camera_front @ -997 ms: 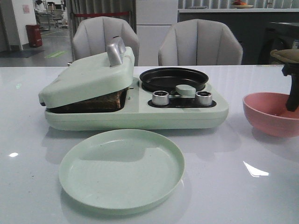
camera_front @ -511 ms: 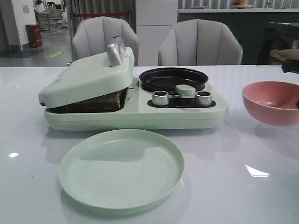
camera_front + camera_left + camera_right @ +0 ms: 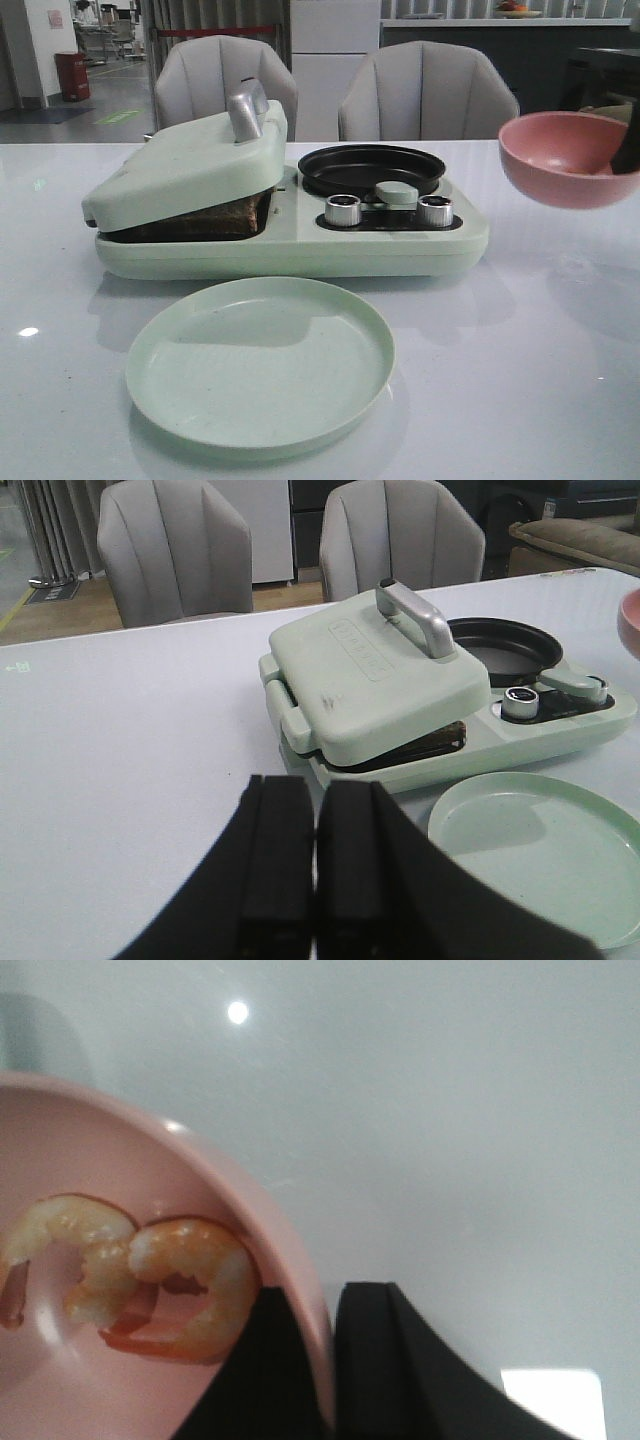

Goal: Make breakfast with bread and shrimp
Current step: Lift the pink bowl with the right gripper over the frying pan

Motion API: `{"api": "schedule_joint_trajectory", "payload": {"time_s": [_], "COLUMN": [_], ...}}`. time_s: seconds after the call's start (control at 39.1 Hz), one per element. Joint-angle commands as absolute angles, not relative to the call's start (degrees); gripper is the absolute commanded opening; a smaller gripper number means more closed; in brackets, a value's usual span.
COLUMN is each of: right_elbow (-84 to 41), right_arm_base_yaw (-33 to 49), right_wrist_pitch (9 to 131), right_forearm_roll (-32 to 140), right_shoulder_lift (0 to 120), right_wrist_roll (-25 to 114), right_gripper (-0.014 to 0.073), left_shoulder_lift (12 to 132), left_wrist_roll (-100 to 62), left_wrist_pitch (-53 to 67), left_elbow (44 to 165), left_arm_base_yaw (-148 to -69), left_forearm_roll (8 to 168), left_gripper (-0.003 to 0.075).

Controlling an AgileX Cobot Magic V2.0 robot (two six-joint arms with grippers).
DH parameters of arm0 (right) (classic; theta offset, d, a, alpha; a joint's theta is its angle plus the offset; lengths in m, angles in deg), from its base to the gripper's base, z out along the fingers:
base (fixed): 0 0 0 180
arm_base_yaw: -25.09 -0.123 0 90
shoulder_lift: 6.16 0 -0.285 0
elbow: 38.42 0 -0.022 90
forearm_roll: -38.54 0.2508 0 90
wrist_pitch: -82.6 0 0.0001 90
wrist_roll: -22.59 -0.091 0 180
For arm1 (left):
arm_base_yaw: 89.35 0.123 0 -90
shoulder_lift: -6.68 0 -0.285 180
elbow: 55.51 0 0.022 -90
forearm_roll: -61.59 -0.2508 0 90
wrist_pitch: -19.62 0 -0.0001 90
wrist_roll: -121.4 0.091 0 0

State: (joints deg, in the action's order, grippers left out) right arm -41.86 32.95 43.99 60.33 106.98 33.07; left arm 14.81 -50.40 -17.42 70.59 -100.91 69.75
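My right gripper (image 3: 327, 1360) is shut on the rim of the pink bowl (image 3: 290, 1260), one finger inside and one outside. Two curled orange-pink shrimp (image 3: 185, 1295) lie in the bowl. In the front view the bowl (image 3: 560, 160) hangs in the air at the far right, above the table, with the gripper (image 3: 630, 140) at the frame's edge. The bread (image 3: 228, 216) shows as a dark brown crust edge under the half-lowered lid of the green sandwich maker (image 3: 190, 165); it also shows in the left wrist view (image 3: 435, 742). My left gripper (image 3: 315, 870) is shut and empty, well above the table.
A black round pan (image 3: 372, 168) sits in the right half of the sandwich maker, behind two silver knobs (image 3: 343, 209). A pale green plate (image 3: 200, 400) lies in front of the appliance. Two grey chairs stand behind the table.
The pink bowl has risen off the table at the right, held by my right gripper, and has moved a little leftward. The left arm and the appliance have not moved.
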Motion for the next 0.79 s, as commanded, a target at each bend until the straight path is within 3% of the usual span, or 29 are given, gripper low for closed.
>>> {"api": "schedule_joint_trajectory", "payload": {"time_s": [0.0,0.13,0.51,0.77], "right_elbow": [-46.94,-49.79,-49.27,-40.20], "right_arm_base_yaw": [30.21,25.99,14.49,9.64], "right_wrist_pitch": [47.37,50.12,76.86,111.16], "right_forearm_roll": [62.34,64.86,66.92,62.99], "right_shoulder_lift": [101.99,102.18,106.54,108.20], "right_wrist_roll": [34.85,34.85,39.00,38.90], "right_gripper": [0.0143,0.0143,0.0143,0.0143], "left_shoulder_lift": [15.63,15.63,15.63,15.63], "left_wrist_roll": [-51.03,-51.03,-51.03,-51.03], "left_wrist_pitch": [-13.03,-13.03,-13.03,-13.03], "left_elbow": [71.99,71.99,71.99,71.99], "left_arm_base_yaw": [-101.29,-101.29,-101.29,-101.29], "left_forearm_roll": [70.58,70.58,70.58,70.58], "left_gripper": [0.0114,0.0114,0.0114,0.0114]}}
